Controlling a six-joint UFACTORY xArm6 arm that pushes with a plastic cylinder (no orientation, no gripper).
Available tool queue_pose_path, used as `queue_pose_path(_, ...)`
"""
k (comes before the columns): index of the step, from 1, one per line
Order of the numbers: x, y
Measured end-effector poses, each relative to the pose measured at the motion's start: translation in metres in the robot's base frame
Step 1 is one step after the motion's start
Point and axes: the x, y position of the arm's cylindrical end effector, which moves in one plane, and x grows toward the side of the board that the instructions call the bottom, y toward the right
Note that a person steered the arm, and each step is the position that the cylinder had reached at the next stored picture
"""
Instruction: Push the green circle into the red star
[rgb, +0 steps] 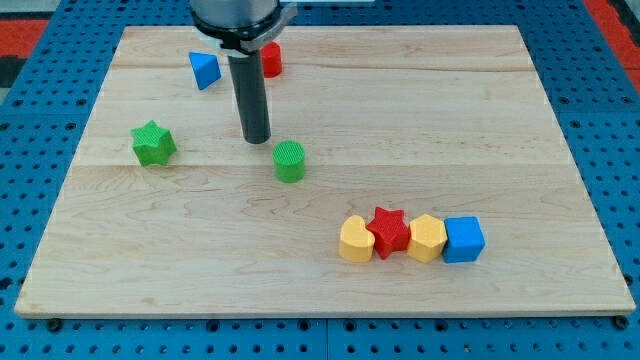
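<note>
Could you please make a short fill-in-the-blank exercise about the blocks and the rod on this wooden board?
1. My tip sits just to the upper left of the green ____.
2. The red star has a ____ block touching each of its sides.
3. The blue cube ends the row on the view's ____.

Missing words: circle; yellow; right

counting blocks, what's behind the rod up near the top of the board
A red block sits behind the rod, showing only at its right; its shape and left part are covered. A blue triangle lies clear at the rod's left. My tip is just up-left of the green circle.
</note>
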Motion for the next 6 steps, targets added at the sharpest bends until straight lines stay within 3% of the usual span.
queue_pose_path(2, 0.035, 0.042)
queue_pose_path(4, 0.081, 0.045)
queue_pose_path(6, 0.077, 0.105)
